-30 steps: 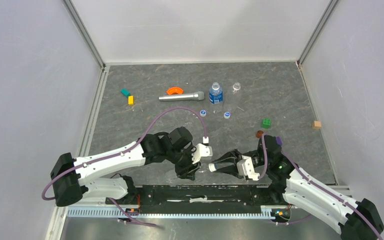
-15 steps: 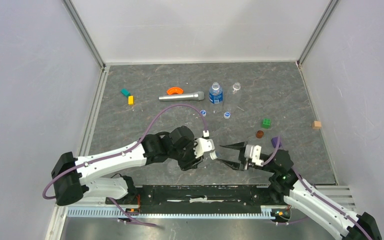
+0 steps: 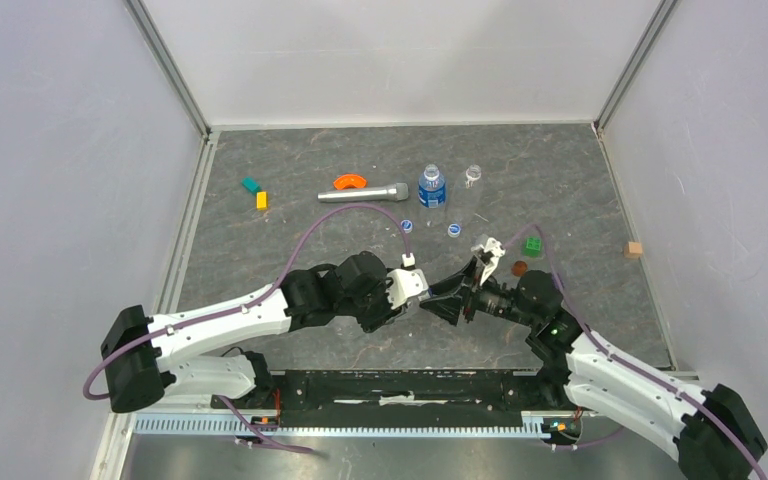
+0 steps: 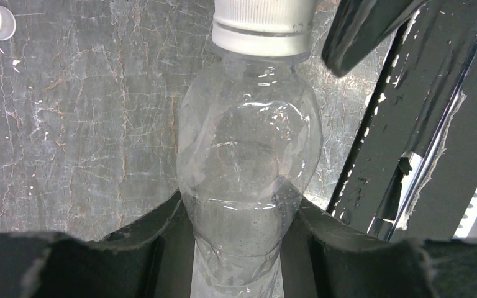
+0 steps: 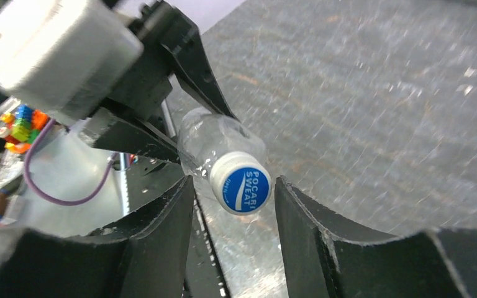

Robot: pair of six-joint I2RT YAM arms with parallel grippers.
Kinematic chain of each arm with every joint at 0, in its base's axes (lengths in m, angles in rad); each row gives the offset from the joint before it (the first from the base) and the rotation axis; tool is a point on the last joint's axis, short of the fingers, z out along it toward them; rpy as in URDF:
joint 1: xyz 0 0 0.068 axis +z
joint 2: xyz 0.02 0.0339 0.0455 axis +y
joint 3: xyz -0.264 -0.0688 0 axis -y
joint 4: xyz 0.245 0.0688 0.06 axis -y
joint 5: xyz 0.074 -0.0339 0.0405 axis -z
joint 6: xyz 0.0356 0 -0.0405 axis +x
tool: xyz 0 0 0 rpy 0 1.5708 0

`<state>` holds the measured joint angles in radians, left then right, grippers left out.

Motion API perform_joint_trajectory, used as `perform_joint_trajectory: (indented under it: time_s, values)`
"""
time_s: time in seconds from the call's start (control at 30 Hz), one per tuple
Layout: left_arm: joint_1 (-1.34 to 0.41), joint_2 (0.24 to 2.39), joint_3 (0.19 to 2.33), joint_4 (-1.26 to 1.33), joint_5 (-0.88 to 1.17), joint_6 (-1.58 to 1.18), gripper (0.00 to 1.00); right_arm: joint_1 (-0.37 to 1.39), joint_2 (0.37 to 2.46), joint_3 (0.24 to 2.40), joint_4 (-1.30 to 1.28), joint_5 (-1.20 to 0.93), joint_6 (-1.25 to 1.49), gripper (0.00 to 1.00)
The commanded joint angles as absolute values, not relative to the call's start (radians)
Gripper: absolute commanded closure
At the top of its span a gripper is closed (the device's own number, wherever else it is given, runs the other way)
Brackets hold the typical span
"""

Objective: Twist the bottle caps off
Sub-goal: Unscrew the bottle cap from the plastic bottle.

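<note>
My left gripper [image 4: 241, 205] is shut on the body of a clear unlabelled bottle [image 4: 248, 161], held off the table near the front middle [image 3: 422, 300]. Its cap [image 5: 243, 184], white-rimmed with a blue top, sits on the neck. My right gripper [image 5: 235, 181] stands open around that cap, a gap on each side, fingers not touching it. Two loose bottle caps [image 3: 406, 226] [image 3: 454, 230] lie on the table. A blue-labelled bottle [image 3: 432, 187] and another clear bottle [image 3: 473, 175] stand at the back, both uncapped.
A silver cylinder [image 3: 364, 193] and an orange curved piece [image 3: 349, 181] lie at the back. A green block [image 3: 533, 245] and a brown piece [image 3: 520, 268] sit just beyond my right arm. A wooden cube [image 3: 634, 249] is far right; teal [image 3: 251, 185] and yellow [image 3: 261, 200] blocks far left.
My right gripper has opened off the cap, swung away from the near edge and turned over. My left gripper carried the bottle slightly farther from the near edge.
</note>
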<state>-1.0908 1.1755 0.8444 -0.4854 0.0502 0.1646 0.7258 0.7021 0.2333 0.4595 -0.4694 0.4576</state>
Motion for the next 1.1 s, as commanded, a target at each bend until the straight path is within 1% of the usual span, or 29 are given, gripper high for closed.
perform_joint_trajectory:
  time_s: [0.0, 0.1, 0.17, 0.3, 0.37, 0.4, 0.43, 0.47, 0.53, 0.6, 0.67, 0.73, 0.8, 0.9, 0.97, 1.07]
  values:
    - [-1.096, 1.164, 0.852, -0.433, 0.034, 0.141, 0.76, 0.725, 0.777, 0.249, 0.544, -0.532, 0.638, 0.48]
    - [-1.097, 1.164, 0.851, -0.434, 0.035, 0.142, 0.76, 0.725, 0.799, 0.233, 0.618, -0.543, 0.674, 0.52]
    - [-1.096, 1.163, 0.85, -0.434, 0.037, 0.142, 0.76, 0.725, 0.799, 0.228, 0.638, -0.543, 0.678, 0.52]
    - [-1.097, 1.156, 0.845, -0.437, 0.038, 0.143, 0.76, 0.724, 0.769, 0.233, 0.596, -0.492, 0.645, 0.46]
    - [-1.097, 1.154, 0.844, -0.439, 0.038, 0.144, 0.76, 0.724, 0.761, 0.23, 0.586, -0.481, 0.639, 0.46]
    - [-1.096, 1.154, 0.844, -0.438, 0.041, 0.143, 0.76, 0.723, 0.762, 0.231, 0.581, -0.479, 0.636, 0.49]
    - [-1.096, 1.152, 0.844, -0.439, 0.043, 0.143, 0.76, 0.725, 0.766, 0.232, 0.581, -0.485, 0.637, 0.55]
    - [-1.097, 1.152, 0.845, -0.439, 0.044, 0.144, 0.75, 0.724, 0.773, 0.233, 0.585, -0.498, 0.642, 0.59]
    - [-1.096, 1.153, 0.847, -0.439, 0.052, 0.144, 0.72, 0.723, 0.793, 0.233, 0.602, -0.526, 0.656, 0.66]
    - [-1.096, 1.152, 0.85, -0.439, 0.064, 0.142, 0.65, 0.724, 0.811, 0.231, 0.632, -0.551, 0.671, 0.78]
    - [-1.095, 1.152, 0.85, -0.439, 0.075, 0.14, 0.5, 0.724, 0.82, 0.229, 0.653, -0.559, 0.679, 0.88]
    - [-1.096, 1.148, 0.842, -0.438, 0.08, 0.138, 0.39, 0.724, 0.819, 0.223, 0.67, -0.549, 0.69, 0.92]
    - [-1.096, 1.137, 0.824, -0.433, 0.071, 0.132, 0.32, 0.723, 0.809, 0.219, 0.673, -0.532, 0.693, 0.94]
    - [-1.096, 1.103, 0.78, -0.413, 0.039, 0.115, 0.26, 0.724, 0.791, 0.214, 0.675, -0.515, 0.693, 0.98]
    - [-1.095, 1.075, 0.751, -0.389, 0.023, 0.105, 0.24, 0.722, 0.787, 0.213, 0.674, -0.516, 0.694, 1.0]
    - [-1.094, 1.05, 0.727, -0.359, 0.003, 0.088, 0.23, 0.721, 0.794, 0.219, 0.674, -0.53, 0.701, 1.0]
